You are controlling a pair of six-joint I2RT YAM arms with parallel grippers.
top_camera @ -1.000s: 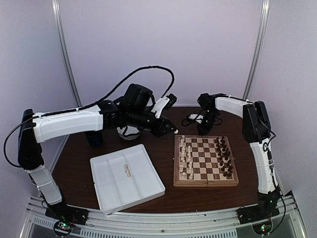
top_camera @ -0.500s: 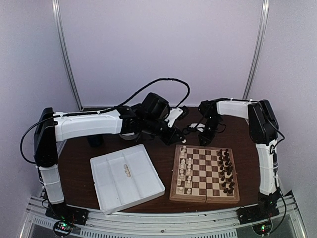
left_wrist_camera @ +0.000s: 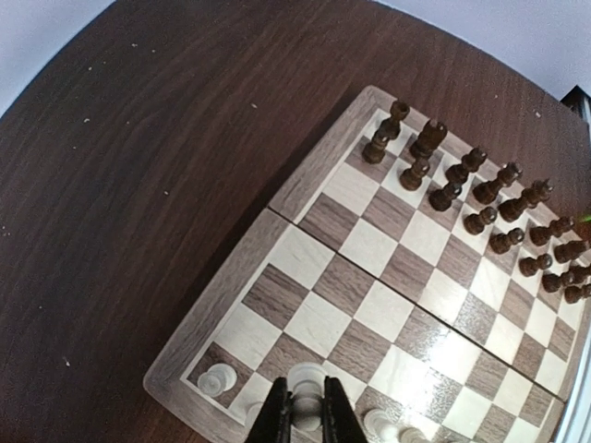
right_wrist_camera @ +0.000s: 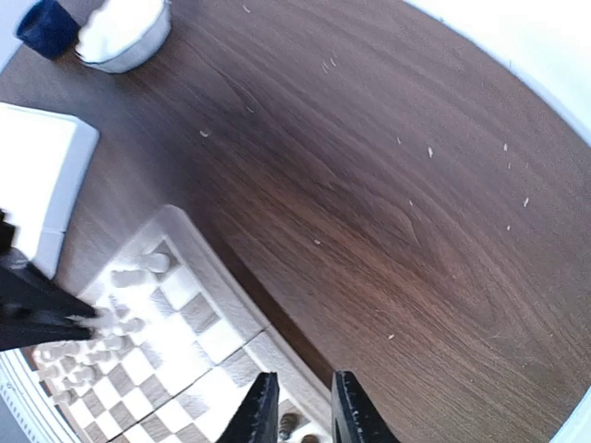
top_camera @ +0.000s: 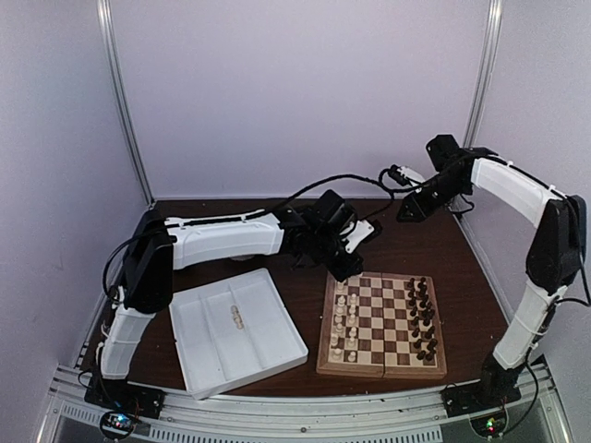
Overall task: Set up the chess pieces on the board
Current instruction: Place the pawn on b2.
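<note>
The board [top_camera: 380, 325] lies at the right front of the table. Cream chess pieces [top_camera: 343, 318] stand along its left side and dark chess pieces [top_camera: 423, 318] along its right. My left gripper [top_camera: 352, 269] is over the board's far-left corner. In the left wrist view it [left_wrist_camera: 306, 420] is shut on a cream piece [left_wrist_camera: 307, 392] over the board's edge rows, and another cream piece [left_wrist_camera: 218, 379] stands in the corner. My right gripper [top_camera: 404, 212] is raised behind the board. In its wrist view it [right_wrist_camera: 303, 420] is open and empty.
A white divided tray [top_camera: 277, 355] with a few cream pieces [top_camera: 237, 317] lies left of the board. A white bowl [right_wrist_camera: 120, 32] and a dark blue cup [right_wrist_camera: 46, 26] stand at the back left. Grey walls enclose the table.
My left arm has swung right, bringing its gripper to the board's far-left corner. My right arm has lifted up and back, away from the board. The board now lies nearer the front.
</note>
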